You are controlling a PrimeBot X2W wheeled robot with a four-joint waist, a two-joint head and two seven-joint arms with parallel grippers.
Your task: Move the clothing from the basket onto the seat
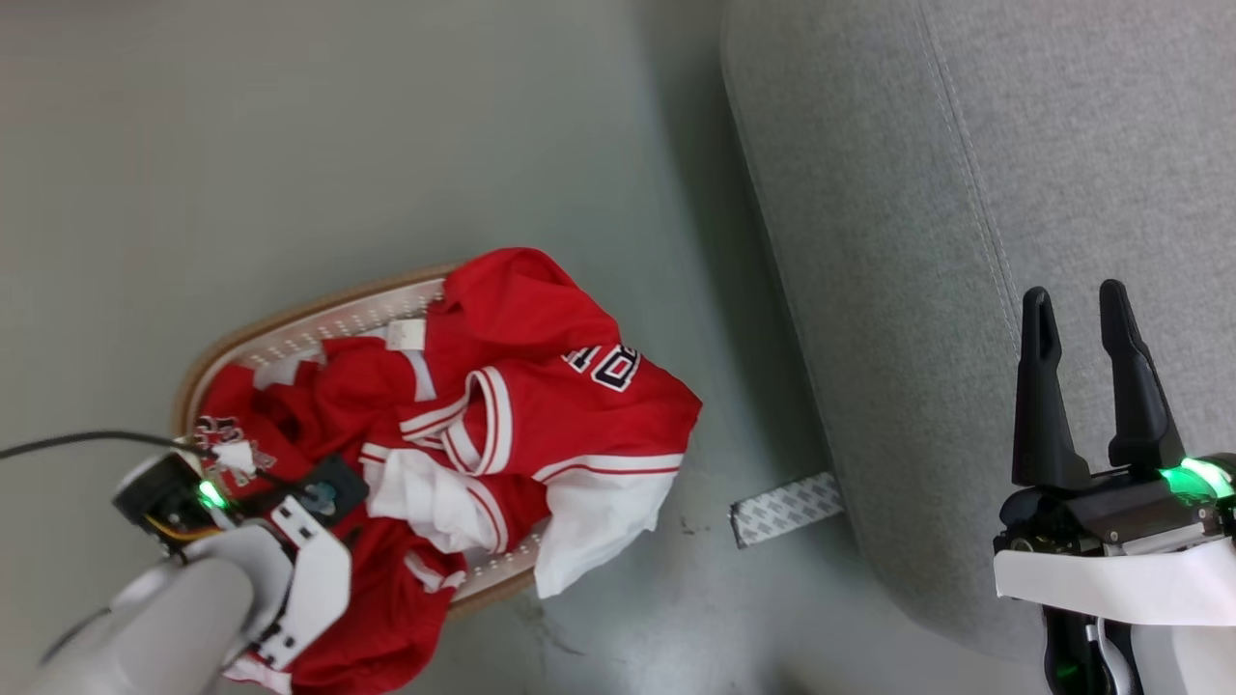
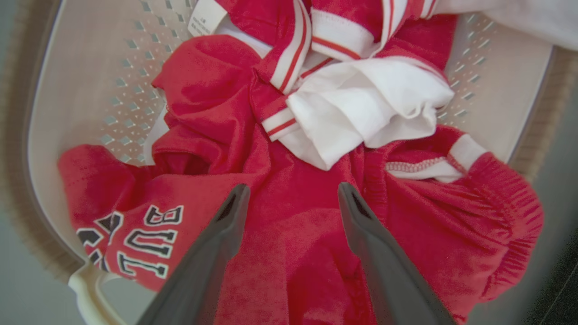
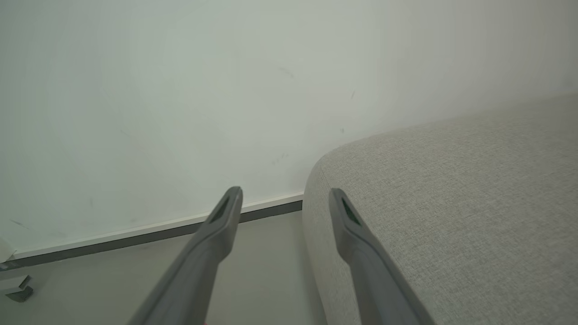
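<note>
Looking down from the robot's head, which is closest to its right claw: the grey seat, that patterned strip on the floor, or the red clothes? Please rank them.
1. The seat: directly under and beside the right gripper.
2. The patterned strip: on the floor at the seat's edge, off to the gripper's left.
3. The clothing: farthest left, heaped in the basket.

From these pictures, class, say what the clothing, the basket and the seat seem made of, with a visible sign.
Clothing: soft, likely synthetic jersey fabric, faint sheen; it crumples in loose folds. Basket: smooth matte white plastic, with moulded perforations; brown rim band of unclear material. Seat: light-grey woven upholstery, matte; coarse weave and stitched seams show.
</note>
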